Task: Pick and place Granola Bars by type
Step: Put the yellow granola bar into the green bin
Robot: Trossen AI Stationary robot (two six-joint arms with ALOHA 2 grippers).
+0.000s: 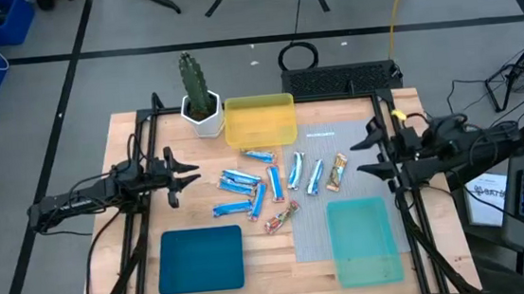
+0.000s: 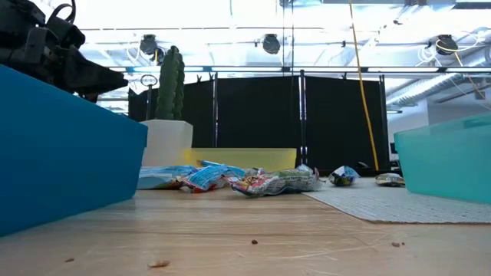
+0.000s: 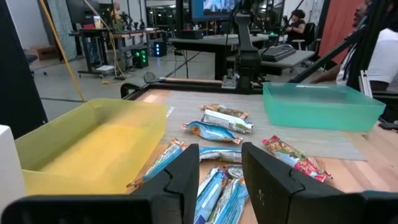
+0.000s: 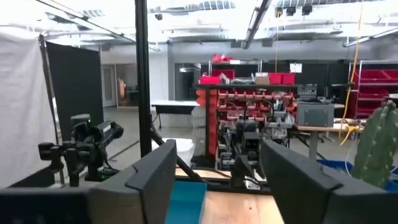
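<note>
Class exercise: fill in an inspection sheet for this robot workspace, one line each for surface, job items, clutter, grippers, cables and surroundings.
Surface: wooden table with a grey mat.
Job items: granola bars loose mid-table, mostly blue, one tan bar, one reddish bar; yellow tray, dark teal tray and light teal tray hold no bars.
Clutter: potted cactus.
Grippers: left gripper apart, empty; right gripper open, empty.
Cables: yellow cable behind the table.
Surroundings: person at a desk.
</note>
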